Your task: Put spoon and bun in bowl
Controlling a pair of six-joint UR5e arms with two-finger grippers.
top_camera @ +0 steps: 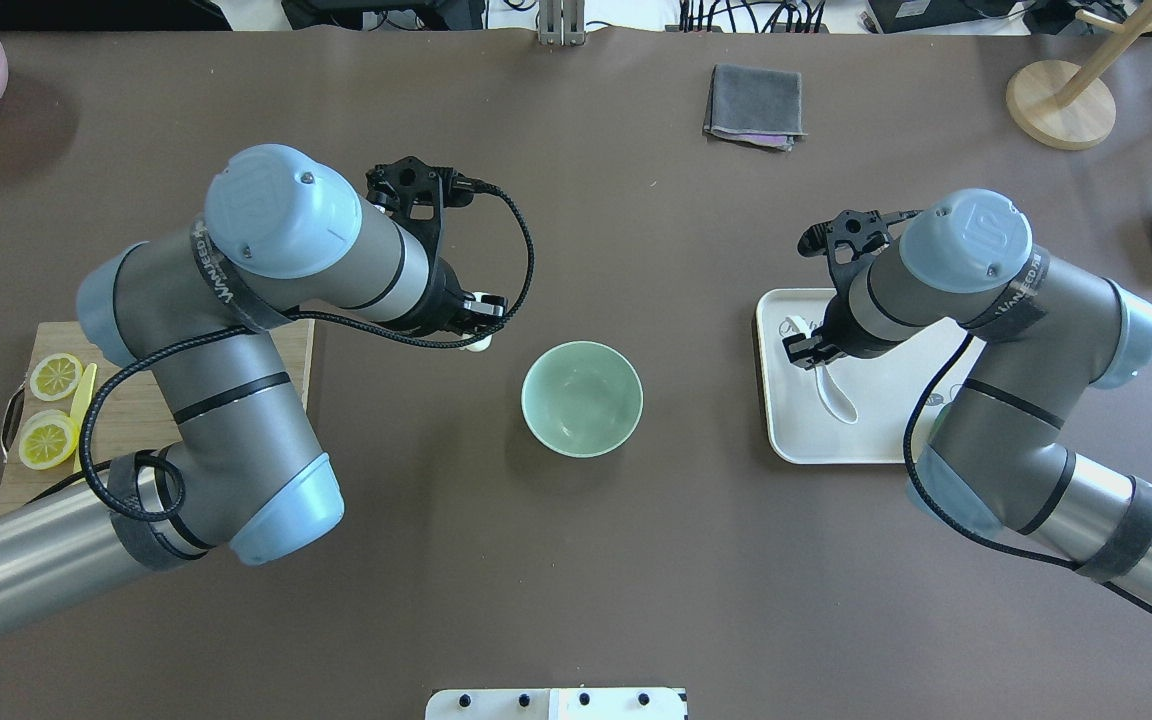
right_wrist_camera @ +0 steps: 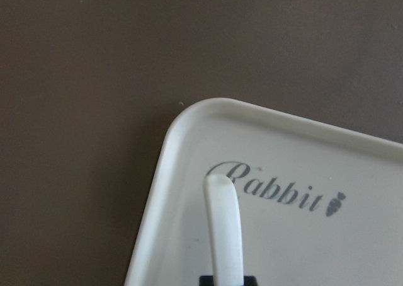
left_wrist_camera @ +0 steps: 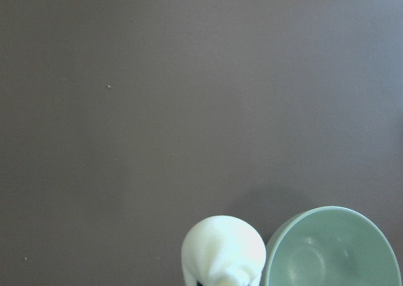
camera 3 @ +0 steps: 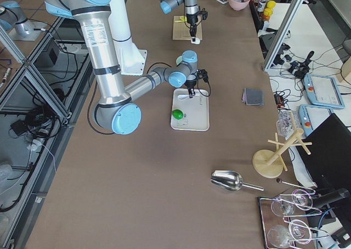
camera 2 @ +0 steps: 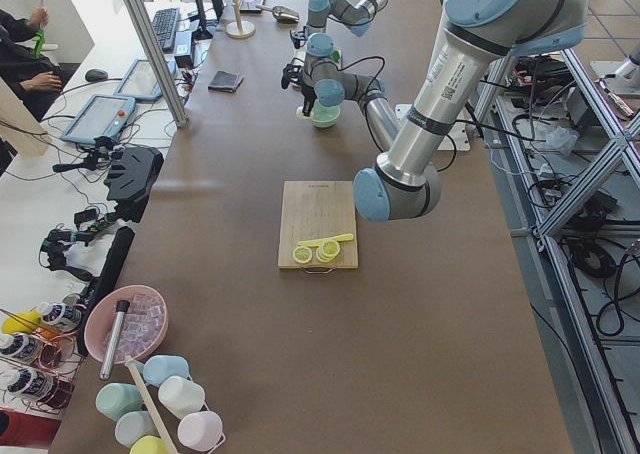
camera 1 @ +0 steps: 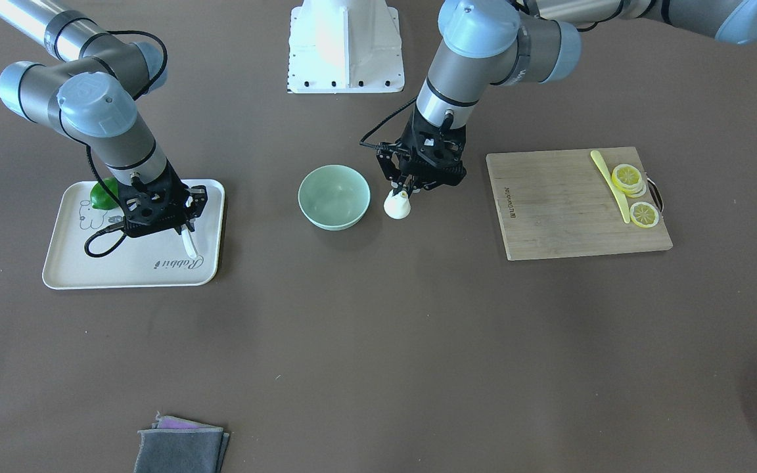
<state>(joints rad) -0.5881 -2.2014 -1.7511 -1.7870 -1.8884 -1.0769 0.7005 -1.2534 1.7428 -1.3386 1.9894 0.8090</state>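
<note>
– Just off the rim of the bowl (camera 1: 316, 209), on the side toward the robot's left, that's the bun (camera 1: 397, 206), yeah? Which arm has it?

– Yep. The left gripper (camera 1: 403, 192) is pinched onto the bun's pleated tip, and the bun sits right beside the rim, not over it. From that gripper the bowl lies toward the robot's right, basically next door. My guess is a short sideways shift gets it over the opening. The bun's bottom is hanging well clear of the table.

– And the spoon?

– The spoon (camera 1: 188, 246) is over at the white tray (camera 1: 129, 270), well apart from the bowl, so the left arm is way nearer. The right gripper (camera 1: 184, 227) looks clamped across the handle. The long axis runs roughly from the robot's side to the operators' side, with the handle end poking out toward the operators. No idea if it's off the tray yet.

– How do they look?

– The bun is small, white and smooth, kinda cone-shaped with a twisted top, and clearly smaller than the bowl. The bowl is pale mint with nothing in it. The spoon is glossy white with a thick, rounded handle.
</note>
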